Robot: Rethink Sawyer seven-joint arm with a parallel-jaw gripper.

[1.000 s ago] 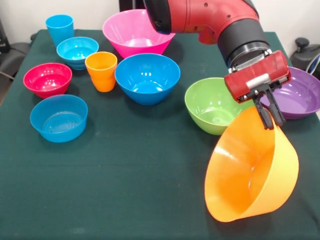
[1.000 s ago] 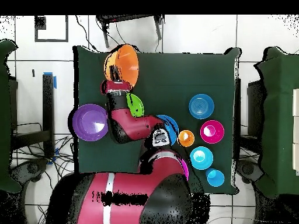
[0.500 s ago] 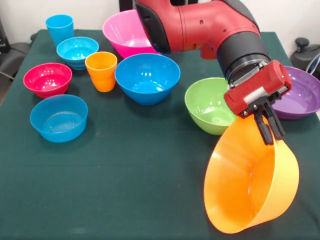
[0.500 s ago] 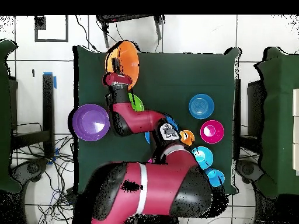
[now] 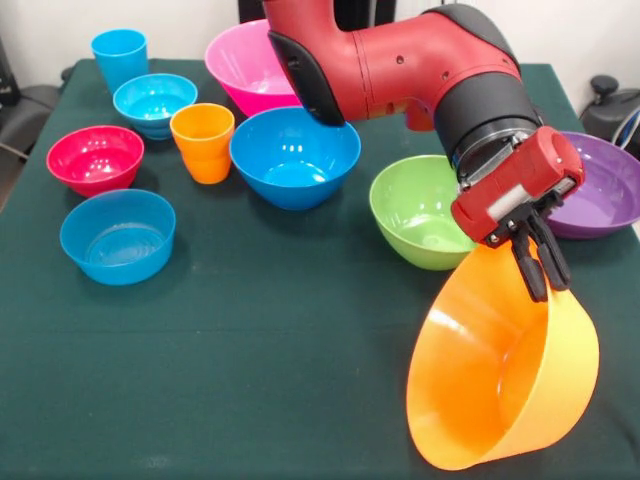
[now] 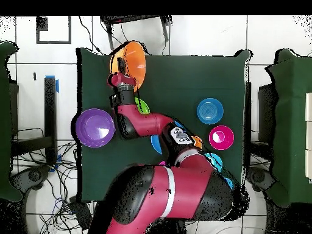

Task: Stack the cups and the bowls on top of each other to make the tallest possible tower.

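My gripper (image 5: 548, 284) is shut on the rim of the large orange bowl (image 5: 500, 385) and holds it tilted on its side, mouth towards the left, at the table's near right. In the overhead view the gripper (image 6: 117, 77) holds that bowl (image 6: 130, 61) by the table's far edge. The green bowl (image 5: 420, 210) and purple bowl (image 5: 605, 190) stand just behind it. The pink bowl (image 5: 250, 65), large blue bowl (image 5: 295, 155), orange cup (image 5: 202, 140), light blue cup (image 5: 120, 55), red bowl (image 5: 95, 158) and two small light blue bowls (image 5: 152, 100) (image 5: 117, 235) stand apart on the left. Nothing is stacked.
The dark green table (image 5: 280, 330) has open cloth across its near middle and left. The arm (image 5: 400, 60) reaches over the table's far right, above the green bowl. The purple bowl overhangs the table's edge in the overhead view (image 6: 94, 127).
The arm has reached a little further towards the near edge. The orange bowl has moved with it, slightly nearer, still gripped by its rim.
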